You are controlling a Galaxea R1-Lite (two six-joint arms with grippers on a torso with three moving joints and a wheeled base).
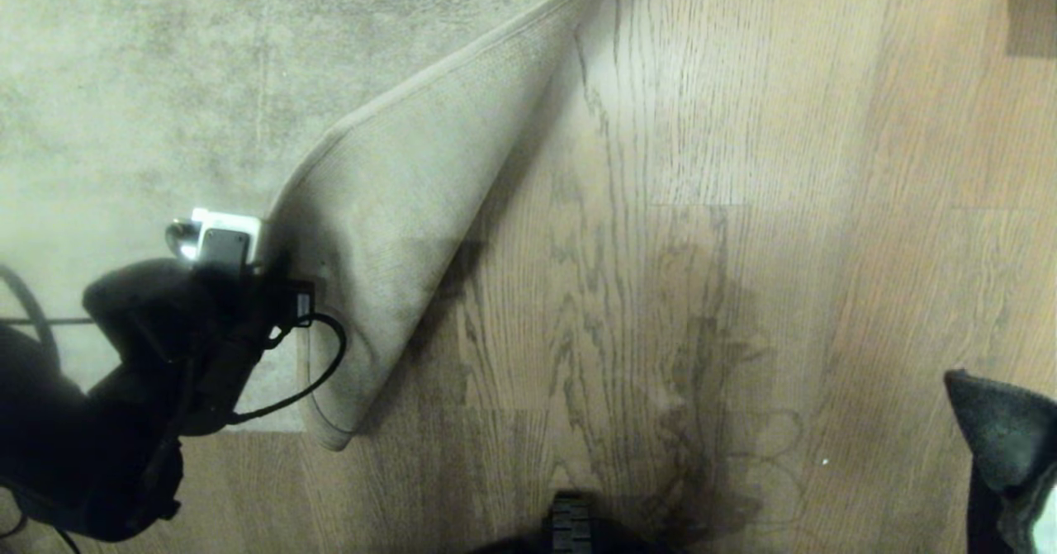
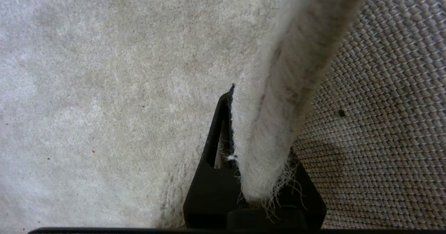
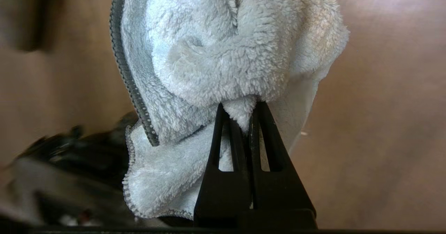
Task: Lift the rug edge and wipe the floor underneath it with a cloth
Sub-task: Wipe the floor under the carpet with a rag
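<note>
The left gripper (image 2: pixel 259 178) pinched the rug edge (image 1: pixel 388 232), folded back off the oak floor (image 1: pixel 702 207); beside the rug, the right gripper (image 3: pixel 245 115) clamped the cloth (image 3: pixel 216 52).

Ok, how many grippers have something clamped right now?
2: the left gripper pinches the lifted grey-beige rug edge; the right gripper holds the pale blue fluffy cloth.

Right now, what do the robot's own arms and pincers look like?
The left arm is bulky and matt black, with a small white block near its wrist and a thin black cable looping off it. The left gripper and right gripper have slim black wedge-shaped fingers with slotted cut-outs. Only the gripper of the right arm shows.
</note>
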